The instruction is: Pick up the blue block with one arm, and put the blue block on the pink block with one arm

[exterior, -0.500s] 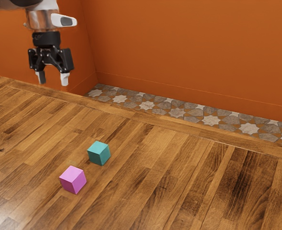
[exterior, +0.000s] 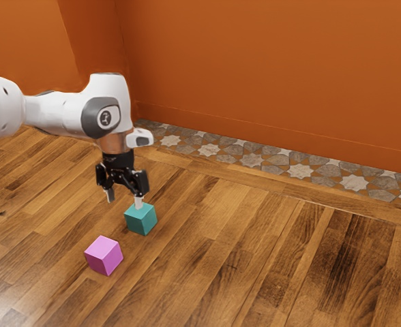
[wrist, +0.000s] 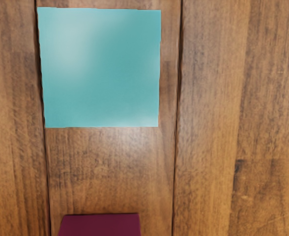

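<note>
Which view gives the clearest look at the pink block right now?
The exterior view: the pink block sits whole on the wooden surface, three faces visible, apart from the blue block. The wrist view catches a cropped, dark sliver of it past the blue block.

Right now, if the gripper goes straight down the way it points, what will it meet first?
Most likely the blue block: the open gripper points down just above it. Depth is unclear, so one finger may strike its top while the other reaches the wooden table.
</note>
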